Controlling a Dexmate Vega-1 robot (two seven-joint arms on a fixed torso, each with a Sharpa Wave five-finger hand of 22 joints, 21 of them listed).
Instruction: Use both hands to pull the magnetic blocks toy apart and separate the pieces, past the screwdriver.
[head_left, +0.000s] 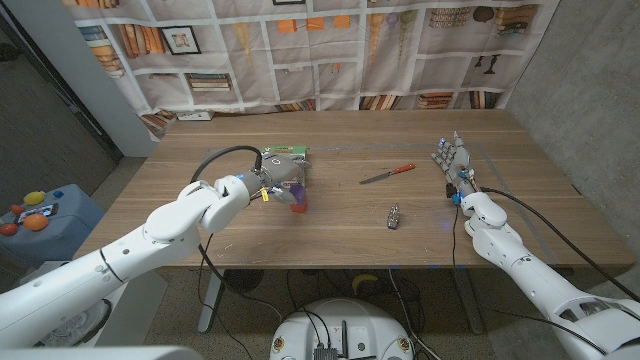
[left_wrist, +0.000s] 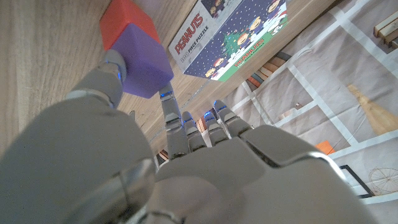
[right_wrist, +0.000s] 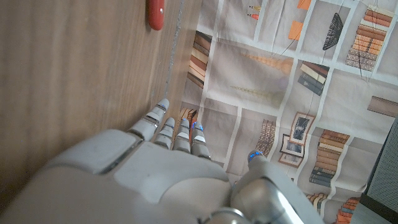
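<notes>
Two blocks, purple on red, make the magnetic blocks toy (head_left: 297, 195), and it's near the middle of the table (head_left: 330, 235), a bit twd the robot's left. The left hand (head_left: 268, 178) is grasping the purple block. The right hand (head_left: 453, 160) is far off by the right edge w/ fingers apart, holding nothing. The screwdriver (head_left: 387, 174) lies between them. I think it's the grab step. Next the right hand must come over for the red block. The toy's long way looks tipped, red end down.
</notes>
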